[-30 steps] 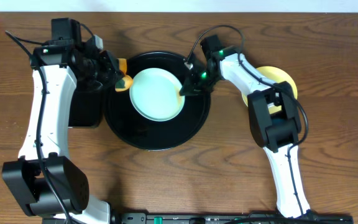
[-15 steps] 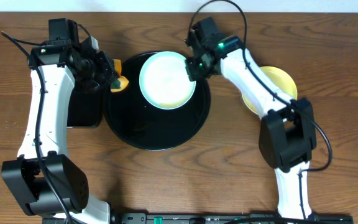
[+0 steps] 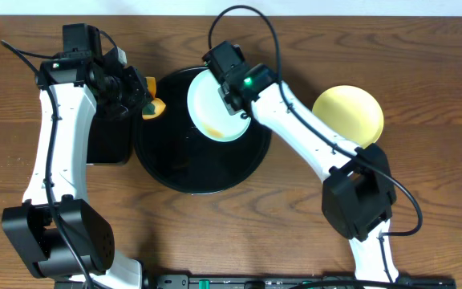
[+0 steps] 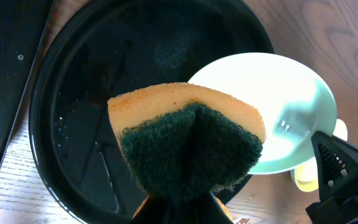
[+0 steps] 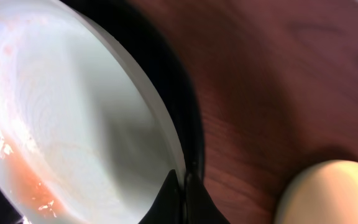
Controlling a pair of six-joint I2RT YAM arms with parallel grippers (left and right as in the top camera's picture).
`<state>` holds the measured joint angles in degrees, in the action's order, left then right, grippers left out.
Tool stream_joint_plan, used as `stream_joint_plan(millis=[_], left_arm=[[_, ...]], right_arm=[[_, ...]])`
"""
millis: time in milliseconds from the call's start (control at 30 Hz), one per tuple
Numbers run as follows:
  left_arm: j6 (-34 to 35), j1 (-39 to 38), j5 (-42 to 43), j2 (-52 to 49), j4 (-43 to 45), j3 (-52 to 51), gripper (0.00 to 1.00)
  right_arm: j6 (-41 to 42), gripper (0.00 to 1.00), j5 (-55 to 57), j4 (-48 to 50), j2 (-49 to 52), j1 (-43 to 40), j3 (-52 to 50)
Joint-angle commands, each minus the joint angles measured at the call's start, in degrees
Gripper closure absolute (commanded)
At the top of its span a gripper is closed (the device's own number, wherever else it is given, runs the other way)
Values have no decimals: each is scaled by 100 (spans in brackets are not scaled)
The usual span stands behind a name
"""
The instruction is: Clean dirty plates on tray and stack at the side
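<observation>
The right gripper (image 5: 183,186) is pinched on the saucy plate's (image 3: 208,108) rim, tilting it over the tray (image 3: 175,164). The left gripper (image 3: 147,98) clamps the sponge (image 4: 188,137), which probably needs to come in and wipe next.

The tray's (image 3: 191,170) near half lies bare. A tilted plate (image 3: 211,104) fills its far right, a sponge (image 3: 158,104) hangs by its left rim; the right arm (image 3: 295,127) bars the gap toward the yellow plate (image 3: 350,111).

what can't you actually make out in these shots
Blue-green plate, right wrist view: cut off by left and top edges.
Yellow plate, same view: blurred, cut by the corner.
Rectangular tray, overhead: mostly under the left arm.
Left hand fingertips, left wrist view: buried in the sponge.
</observation>
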<state>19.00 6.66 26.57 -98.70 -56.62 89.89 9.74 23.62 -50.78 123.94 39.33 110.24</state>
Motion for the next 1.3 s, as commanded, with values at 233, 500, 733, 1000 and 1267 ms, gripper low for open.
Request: stream_joint_plan(millis=[233, 500, 733, 1000, 1267], left_arm=[[-122, 13, -70, -26, -11, 9, 93], [-122, 13, -70, -26, -15, 9, 92], [-122, 13, -70, -28, -15, 7, 93], [-122, 13, -70, -26, -17, 7, 92], [-122, 13, -70, -28, -15, -17, 93]], right_arm=[[-42, 99, 1849, -44, -448, 363, -20], [-46, 99, 1945, -50, -470, 385, -20], [-44, 99, 1943, -109, -468, 396, -20], [-44, 99, 1663, -131, -468, 393, -20], [140, 99, -455, -221, -468, 103, -39]])
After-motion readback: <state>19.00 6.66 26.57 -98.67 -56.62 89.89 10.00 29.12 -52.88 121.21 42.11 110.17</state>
